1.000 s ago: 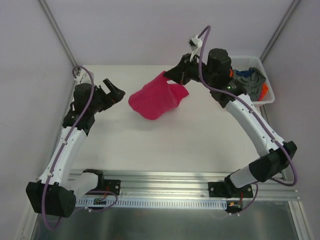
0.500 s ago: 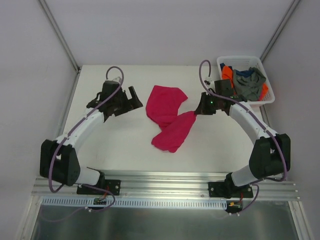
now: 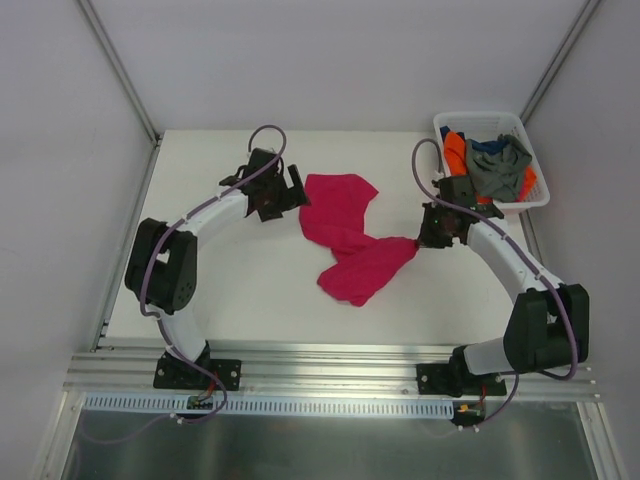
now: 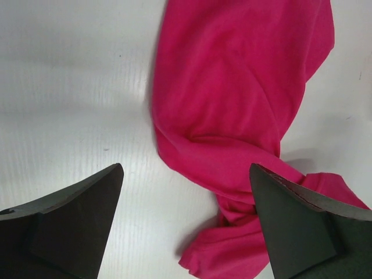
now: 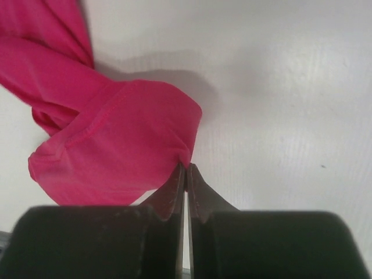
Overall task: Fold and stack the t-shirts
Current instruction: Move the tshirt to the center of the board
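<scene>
The magenta-pink t-shirt (image 3: 345, 235) lies crumpled and twisted on the white table, also in the left wrist view (image 4: 244, 104) and the right wrist view (image 5: 110, 151). My right gripper (image 3: 418, 240) is shut on the shirt's right corner, its tip (image 5: 186, 165) pinching the cloth low over the table. My left gripper (image 3: 297, 190) is open and empty at the shirt's upper left edge; in its own view it (image 4: 186, 174) hangs above the cloth and bare table. The grey (image 3: 500, 165), orange (image 3: 455, 148) and dark blue (image 3: 488, 146) t-shirts lie in the basket.
The white plastic basket (image 3: 450, 120) stands at the table's back right corner, just behind my right arm. Grey walls close in the table at left, back and right. A metal rail (image 3: 320, 365) runs along the near edge.
My right gripper has lowered the pink shirt from the air onto the table and dragged its corner rightward and nearer. My left gripper has swung right and forward to the shirt's left edge.
</scene>
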Controlling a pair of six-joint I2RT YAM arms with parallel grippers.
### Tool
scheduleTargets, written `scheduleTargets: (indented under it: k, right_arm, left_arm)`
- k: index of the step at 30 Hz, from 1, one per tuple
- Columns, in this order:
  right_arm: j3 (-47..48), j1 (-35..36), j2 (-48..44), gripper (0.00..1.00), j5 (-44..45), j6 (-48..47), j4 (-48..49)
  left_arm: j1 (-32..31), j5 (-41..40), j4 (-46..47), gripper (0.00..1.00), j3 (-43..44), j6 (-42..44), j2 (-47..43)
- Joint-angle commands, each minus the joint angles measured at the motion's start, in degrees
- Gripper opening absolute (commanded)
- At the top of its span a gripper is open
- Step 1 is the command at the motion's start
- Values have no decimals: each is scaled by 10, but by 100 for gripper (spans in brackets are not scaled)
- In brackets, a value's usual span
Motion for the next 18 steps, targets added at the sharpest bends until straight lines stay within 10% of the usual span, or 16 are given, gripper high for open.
scheduleTargets:
  k: [1, 4, 5, 7, 18]
  right_arm:
    - [33, -23, 1, 4, 43, 40, -86]
    - [56, -13, -35, 29, -17, 36, -87]
    - [69, -6, -45, 60, -30, 30, -82]
    - [116, 32, -63, 84, -31, -12, -80]
    - [87, 150, -17, 88, -44, -92, 44]
  left_arm:
    - [-5, -29, 9, 89, 29, -30, 9]
    - [-9, -47, 9, 85, 37, -50, 20]
    - [-14, -49, 9, 82, 42, -52, 26]
    - [-21, -50, 9, 81, 64, -59, 47]
    - [-56, -102, 9, 79, 45, -183, 70]
